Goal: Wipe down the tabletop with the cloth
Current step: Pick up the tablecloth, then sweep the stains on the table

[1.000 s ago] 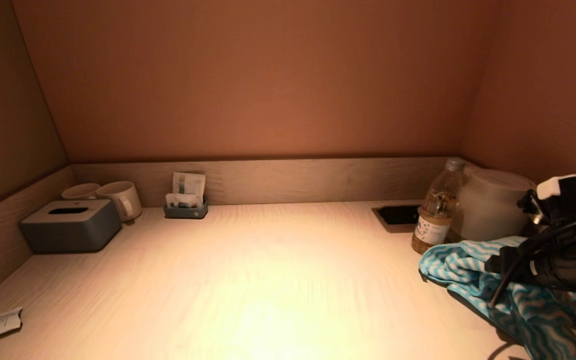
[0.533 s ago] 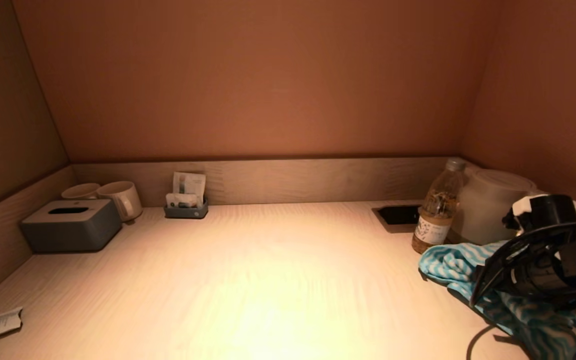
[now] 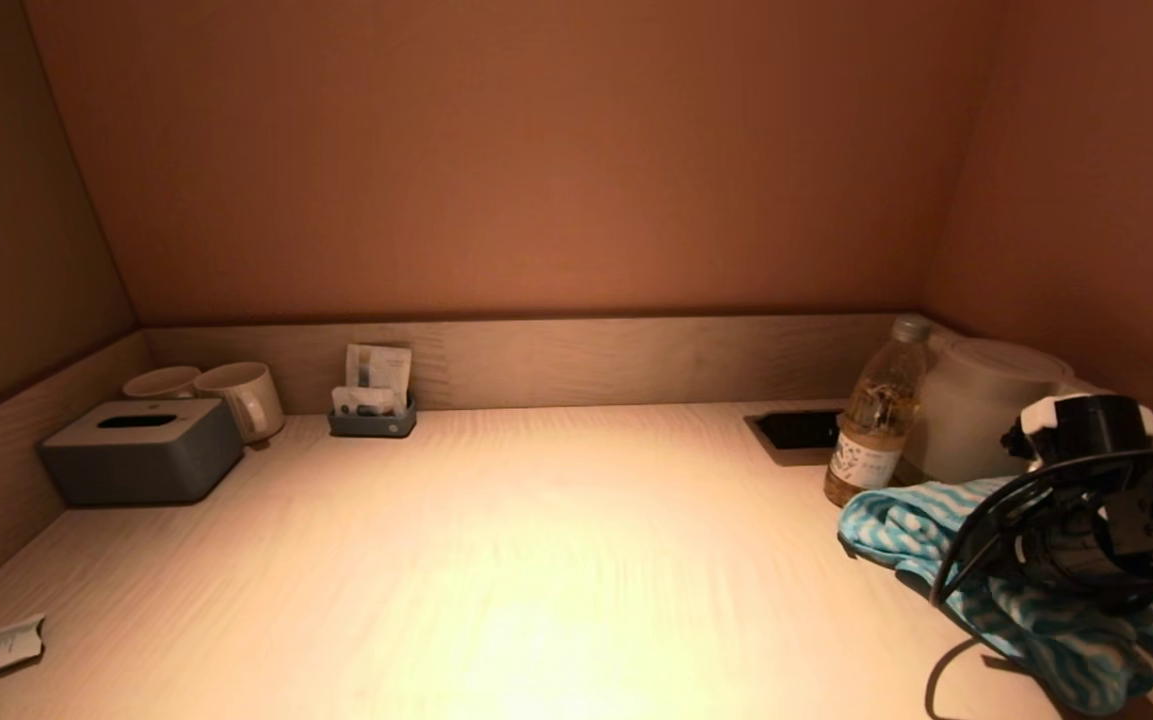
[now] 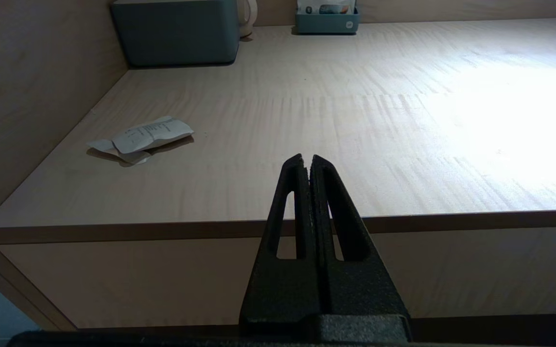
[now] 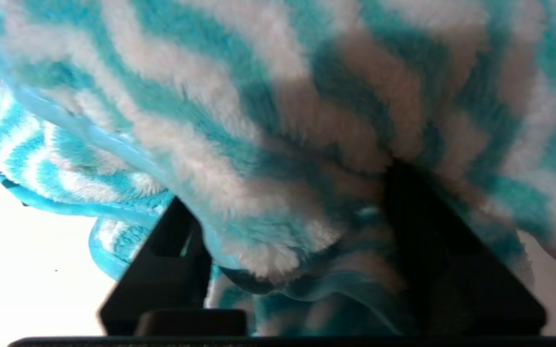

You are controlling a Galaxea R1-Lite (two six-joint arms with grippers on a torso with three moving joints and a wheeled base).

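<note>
cloth (image 3: 1026,620) bunched between right gripper (image 5: 297,250) jaws, beside bottle (image 3: 874,425)

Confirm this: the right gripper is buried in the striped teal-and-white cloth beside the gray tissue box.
Wrong place. The head view shows the right gripper in the striped teal-and-white cloth beside the clear plastic bottle; the gray tissue box sits across the tabletop.

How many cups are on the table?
2. Both stand at the back left, behind the tissue box: one cup nearer the middle, the other cup beside it, partly hidden.
</note>
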